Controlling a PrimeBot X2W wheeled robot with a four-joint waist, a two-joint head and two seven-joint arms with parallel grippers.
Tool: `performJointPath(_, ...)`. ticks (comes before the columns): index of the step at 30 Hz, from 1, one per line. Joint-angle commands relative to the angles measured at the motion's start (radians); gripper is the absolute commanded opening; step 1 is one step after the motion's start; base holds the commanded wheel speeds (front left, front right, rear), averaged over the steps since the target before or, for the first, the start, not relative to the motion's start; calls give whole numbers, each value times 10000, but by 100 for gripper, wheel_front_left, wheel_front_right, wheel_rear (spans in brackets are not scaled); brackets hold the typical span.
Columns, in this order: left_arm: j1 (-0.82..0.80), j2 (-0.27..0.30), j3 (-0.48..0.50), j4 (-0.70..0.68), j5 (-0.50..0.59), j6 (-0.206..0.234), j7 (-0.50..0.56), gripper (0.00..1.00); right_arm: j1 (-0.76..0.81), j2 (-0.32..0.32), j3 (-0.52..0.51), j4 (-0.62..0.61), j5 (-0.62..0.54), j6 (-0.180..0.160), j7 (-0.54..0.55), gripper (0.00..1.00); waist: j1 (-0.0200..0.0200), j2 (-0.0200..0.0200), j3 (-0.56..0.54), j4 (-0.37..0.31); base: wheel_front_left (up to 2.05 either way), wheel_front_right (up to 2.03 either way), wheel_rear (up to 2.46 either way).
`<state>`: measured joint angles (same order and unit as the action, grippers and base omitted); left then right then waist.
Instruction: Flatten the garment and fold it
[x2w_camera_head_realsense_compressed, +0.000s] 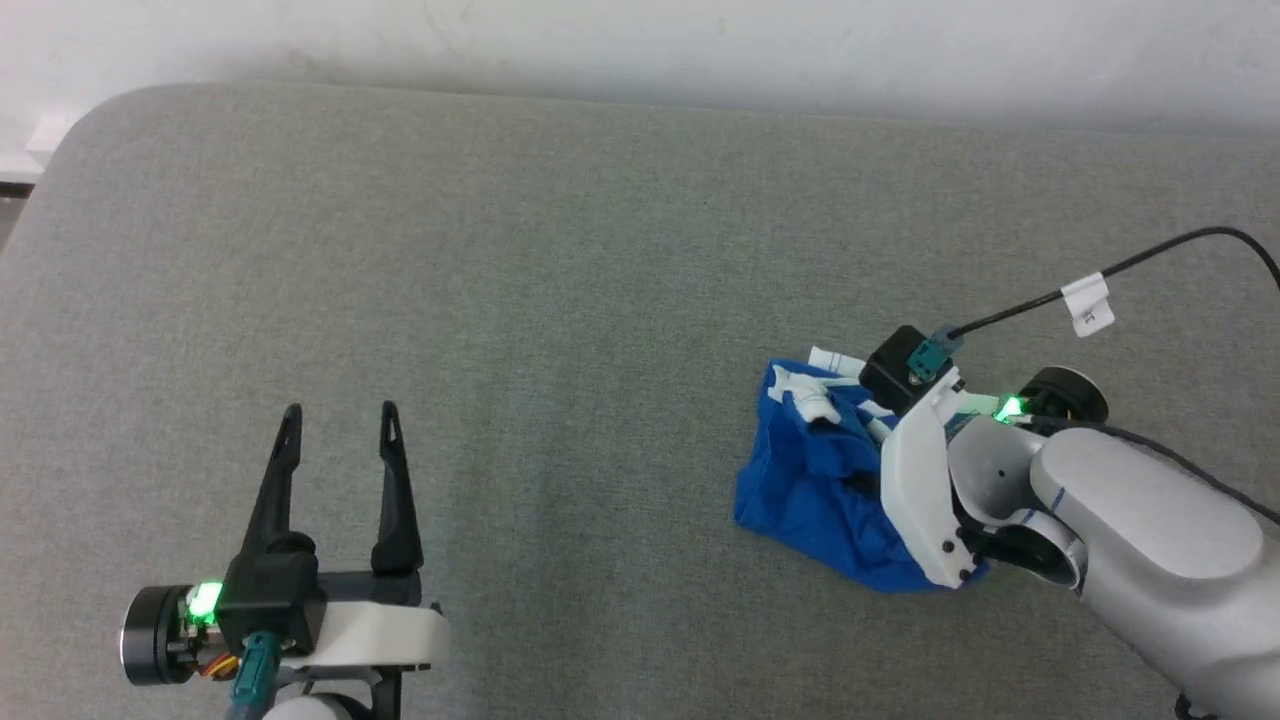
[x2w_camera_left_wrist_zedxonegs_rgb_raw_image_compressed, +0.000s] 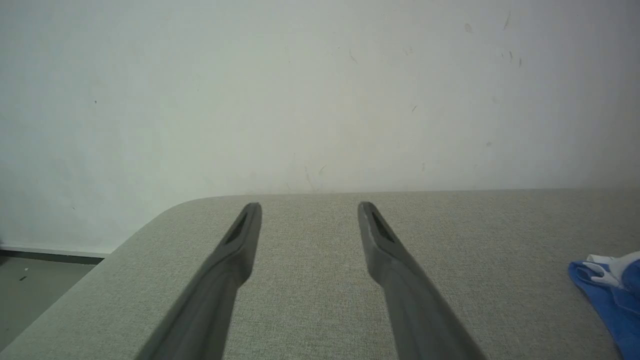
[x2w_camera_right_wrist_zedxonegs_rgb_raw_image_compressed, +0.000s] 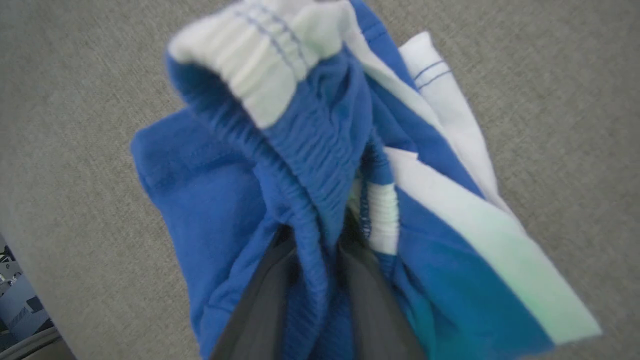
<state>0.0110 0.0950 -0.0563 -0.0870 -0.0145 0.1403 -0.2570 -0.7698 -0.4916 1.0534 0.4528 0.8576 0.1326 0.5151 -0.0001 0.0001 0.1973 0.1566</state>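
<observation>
The garment (x2w_camera_head_realsense_compressed: 810, 480), bright blue shorts with white trim, lies bunched in a heap at the right of the grey cushioned surface (x2w_camera_head_realsense_compressed: 560, 250). My right gripper (x2w_camera_right_wrist_zedxonegs_rgb_raw_image_compressed: 320, 235) points down into the heap. Its two dark fingers are opening around a fold of the gathered blue waistband (x2w_camera_right_wrist_zedxonegs_rgb_raw_image_compressed: 320, 165), their tips buried in the cloth. A white stripe (x2w_camera_right_wrist_zedxonegs_rgb_raw_image_compressed: 480, 235) runs down the side of the shorts. My left gripper (x2w_camera_head_realsense_compressed: 340, 410) stands open at the lower left, far from the shorts, with nothing between its fingers (x2w_camera_left_wrist_zedxonegs_rgb_raw_image_compressed: 235, 250). The garment's edge (x2w_camera_left_wrist_zedxonegs_rgb_raw_image_compressed: 607, 295) shows at the far right of the left wrist view.
A pale wall (x2w_camera_head_realsense_compressed: 640, 40) runs along the back of the surface. The surface's rounded corner (x2w_camera_head_realsense_compressed: 60, 150) is at the far left, with floor (x2w_camera_left_wrist_zedxonegs_rgb_raw_image_compressed: 30, 280) below it. A black cable (x2w_camera_head_realsense_compressed: 1150, 260) with a white tag arcs above my right wrist.
</observation>
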Motion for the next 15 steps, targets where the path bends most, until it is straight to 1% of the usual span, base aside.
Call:
performJointPath(1, 41, -10, 70, 37, -22, -57, -47, 100, 94, 62, 169, -83, 63, -19, -394, 100, 1, -1, -318, -278, 0, 0, 0)
performJointPath(4, 203, 34, 178, 83, -22, -67, -47, 100, -47, -307, -9, -795, 104, -19, -1506, 100, 1, -1, -620, -533, 0, 0, 0)
performJointPath(7, 359, 77, 294, 104, -28, -74, -47, 100, -61, -809, -495, -1539, -27, -19, -2661, 100, 1, -1, -895, -818, 0, 0, 0)
performJointPath(9, 440, 98, 342, 82, -26, -95, -47, 100, 66, -1107, -1053, -1891, -209, -19, -3440, 100, 1, -1, -1041, -1013, 0, 0, 0)
performJointPath(11, 479, 109, 345, 84, -12, -134, -47, 100, 301, -1313, -1841, -2066, -530, -19, -4330, 100, 1, -1, -1142, -1166, 0, 0, 0)
performJointPath(12, 494, 111, 345, 79, -6, -147, -47, 100, 476, -1349, -2282, -2073, -729, -19, -4758, 100, 1, -1, -1189, -1240, 0, 0, 0)
performJointPath(13, 494, 111, 345, 79, -6, -147, -47, 100, 476, -1349, -2282, -2073, -729, -19, -4758, 100, 1, -1, -1189, -1240, 0, 0, 0)
performJointPath(15, 520, 108, 346, 87, 5, -164, -47, 100, 901, -1331, -3218, -2004, -1283, -19, -5606, 100, 1, -1, -1273, -1373, 0, 0, 0)
